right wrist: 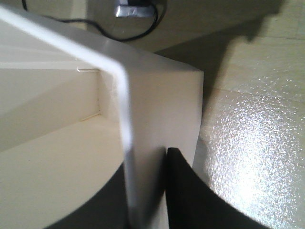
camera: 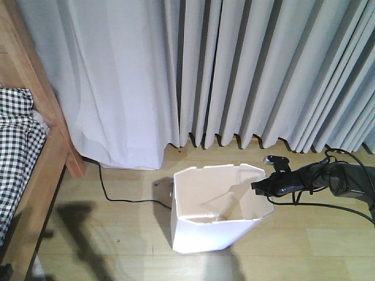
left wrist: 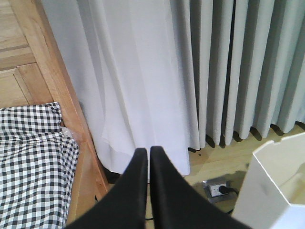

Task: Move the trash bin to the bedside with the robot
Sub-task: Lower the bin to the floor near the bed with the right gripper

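Pinching right gripper (right wrist: 145, 179): astride trash bin (camera: 214, 231) wall
Left gripper (left wrist: 147, 151): fingers pressed together
Bedside (camera: 42, 170): left of trash bin

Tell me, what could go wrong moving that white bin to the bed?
The right claw pinches only the thin rim of the tilted trash bin, so it might slip or tip. The black cord and floor socket lie between bin and bed frame; the bin could snag them.

Pale plank floor (camera: 328, 246) with white trash bin (camera: 202, 234), black cord (camera: 135, 201), socket block (left wrist: 217, 188) and wooden bed frame (camera: 41, 175).
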Robot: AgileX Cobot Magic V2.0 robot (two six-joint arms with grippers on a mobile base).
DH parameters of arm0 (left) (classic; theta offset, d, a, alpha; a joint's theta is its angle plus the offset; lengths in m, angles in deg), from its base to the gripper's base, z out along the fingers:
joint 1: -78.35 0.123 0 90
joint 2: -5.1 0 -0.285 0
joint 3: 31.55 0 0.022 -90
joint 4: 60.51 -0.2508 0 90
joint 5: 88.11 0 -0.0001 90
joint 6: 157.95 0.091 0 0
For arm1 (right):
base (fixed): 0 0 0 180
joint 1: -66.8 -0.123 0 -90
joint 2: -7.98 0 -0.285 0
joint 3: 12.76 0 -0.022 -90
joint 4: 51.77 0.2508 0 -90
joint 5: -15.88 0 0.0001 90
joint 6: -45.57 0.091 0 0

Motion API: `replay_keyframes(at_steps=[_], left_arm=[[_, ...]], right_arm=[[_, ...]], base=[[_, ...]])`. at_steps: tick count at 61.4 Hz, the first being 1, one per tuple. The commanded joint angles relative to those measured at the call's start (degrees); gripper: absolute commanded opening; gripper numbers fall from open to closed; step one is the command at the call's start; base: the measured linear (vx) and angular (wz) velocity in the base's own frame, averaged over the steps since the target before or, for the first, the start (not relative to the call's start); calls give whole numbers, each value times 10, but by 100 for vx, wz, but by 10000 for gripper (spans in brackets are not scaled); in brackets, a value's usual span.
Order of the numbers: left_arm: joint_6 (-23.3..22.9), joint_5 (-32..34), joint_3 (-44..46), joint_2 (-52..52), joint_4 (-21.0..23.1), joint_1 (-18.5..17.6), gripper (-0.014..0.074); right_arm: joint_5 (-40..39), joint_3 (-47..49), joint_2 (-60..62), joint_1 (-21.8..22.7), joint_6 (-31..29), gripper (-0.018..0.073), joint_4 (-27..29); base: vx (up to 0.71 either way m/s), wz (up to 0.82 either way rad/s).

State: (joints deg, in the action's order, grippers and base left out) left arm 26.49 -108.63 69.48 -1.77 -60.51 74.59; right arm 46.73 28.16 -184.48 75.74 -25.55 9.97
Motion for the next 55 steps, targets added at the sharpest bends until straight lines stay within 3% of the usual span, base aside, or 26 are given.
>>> replay_keyframes(at_steps=[1,23,55], left_arm=[[-3,40,-10,11,0,2,-7],[-3,40,-10,11,0,2,-7],[-3,40,-10,11,0,2,-7]], right_arm=[[109,14,-2,2,35,13,44],[88,14,-2,2,167,83,-61],[77,14,-2,2,168,333,-74]], base=[[0,0],[0,0],[0,0]])
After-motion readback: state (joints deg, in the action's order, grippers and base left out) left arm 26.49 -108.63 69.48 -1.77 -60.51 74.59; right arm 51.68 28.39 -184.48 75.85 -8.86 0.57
